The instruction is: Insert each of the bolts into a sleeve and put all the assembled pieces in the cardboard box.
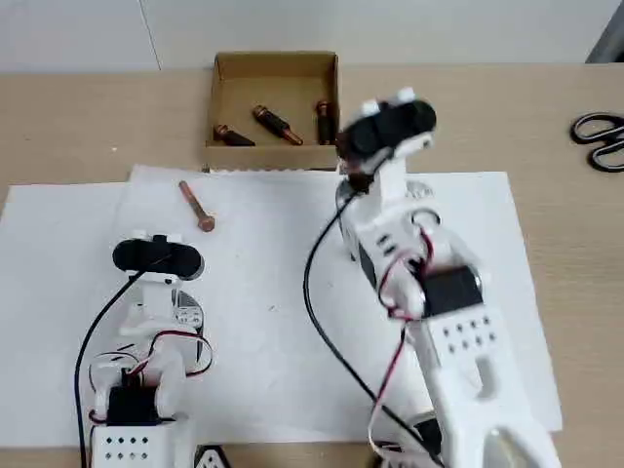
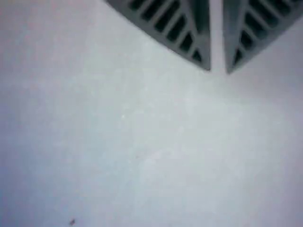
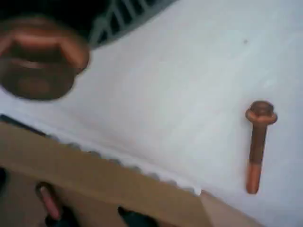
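Bolt head at my right pincer: the held bolt point(image 3: 38, 61) sits closest to the lens, its copper flange large and blurred.
Right pincer point(image 1: 357, 177): pinching that held bolt; I cannot tell whether a sleeve is already on its shank.
Left pincer point(image 2: 215, 56): pressed almost together with only a thin slit between the tips, holding nothing, low over the white paper point(image 1: 292, 292).
Done so far: three assembled pieces point(image 1: 276, 124), each a bolt in a dark sleeve, lie inside the cardboard box point(image 1: 276, 64).
Left to do: I judge the task a good half through. The held bolt has yet to go into the box, and the loose bolt point(image 3: 258, 144) has no sleeve on it.
Box from my right pincer: just beyond it, with the near wall right beside the tips, at the corner on my right side.
Loose bolt from my right pincer: well apart, off toward my left arm, flat on the paper.
Loose bolt from my left pincer: ahead of it, between it and the box, not touching either.
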Robot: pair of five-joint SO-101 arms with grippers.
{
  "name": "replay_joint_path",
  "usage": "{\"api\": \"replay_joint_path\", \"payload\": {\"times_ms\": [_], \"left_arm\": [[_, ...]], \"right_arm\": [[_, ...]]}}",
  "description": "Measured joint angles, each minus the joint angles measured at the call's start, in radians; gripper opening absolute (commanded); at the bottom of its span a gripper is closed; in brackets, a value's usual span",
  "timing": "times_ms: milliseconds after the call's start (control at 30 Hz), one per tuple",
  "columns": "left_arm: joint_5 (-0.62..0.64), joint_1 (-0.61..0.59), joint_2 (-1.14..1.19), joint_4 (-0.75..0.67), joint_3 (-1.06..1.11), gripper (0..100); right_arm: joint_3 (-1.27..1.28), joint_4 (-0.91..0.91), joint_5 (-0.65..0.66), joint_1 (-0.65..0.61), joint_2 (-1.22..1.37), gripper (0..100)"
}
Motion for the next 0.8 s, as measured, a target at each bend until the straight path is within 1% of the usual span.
{"api": "replay_joint_path", "payload": {"times_ms": [200,433,800], "left_arm": [[0.0,0.0,0.0,0.0,0.005,1],[0.0,0.0,0.0,0.0,0.005,1],[0.0,0.0,0.0,0.0,0.005,1]], "right_arm": [[-0.158,-0.101,0.0,0.0,0.242,0.3],[-0.328,-0.296,0.0,0.015,0.525,0.3],[-0.647,-0.48,0.0,0.041,0.95,0.3]]}}
